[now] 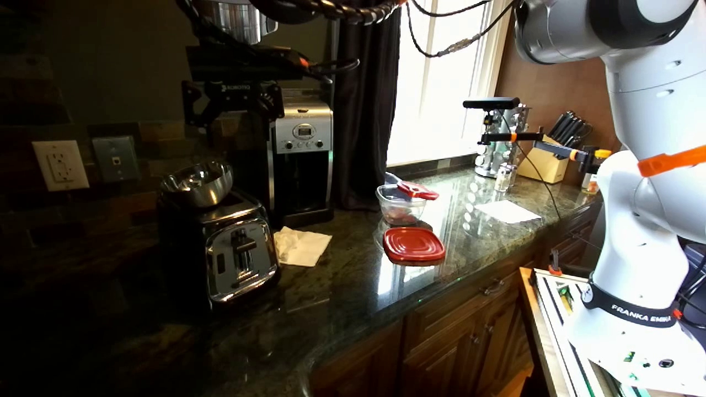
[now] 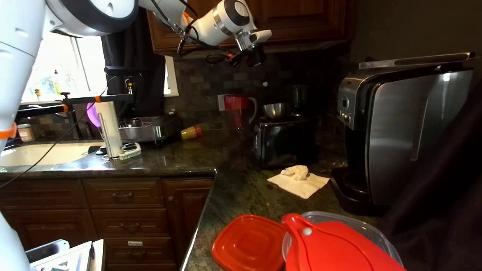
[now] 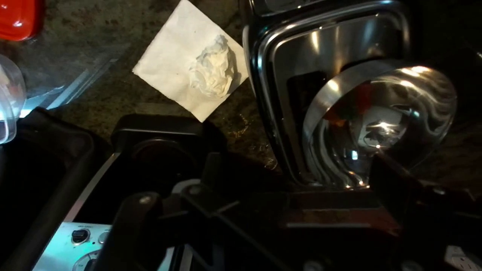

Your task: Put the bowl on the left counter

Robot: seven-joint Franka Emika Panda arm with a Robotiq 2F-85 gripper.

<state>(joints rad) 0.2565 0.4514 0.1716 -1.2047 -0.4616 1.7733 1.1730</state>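
1. Since the bowl (image 1: pixel 199 186) rests on top of the toaster (image 1: pixel 234 256) rather than on the counter (image 1: pixel 353 289), the step in hand is, I judge, the approach before a grasp. In an exterior view the gripper (image 1: pixel 237 114) hangs above the bowl, its jaws spread wide with nothing held. The bowl looks somewhat tilted.

2. In an exterior view that takes in the sink (image 2: pixel 49 155), the bowl likewise sits atop the toaster, below the reaching arm (image 2: pixel 207 28). The gripper is too dark there to tell its spread. The counter turns a corner near the toaster, a stretch running on to the sink; which stretch "left" means, I cannot tell.

3. In the wrist view the 2 fingers (image 3: pixel 212 167) stand well apart, and 1 of them overlaps the bowl's near rim in the line of sight. The next move, I think, calls for shifting until the rim lies between them, 1 inside and 1 outside, then lowering and closing. Only with a firm hold should the bowl be lifted clear and carried to bare counter.
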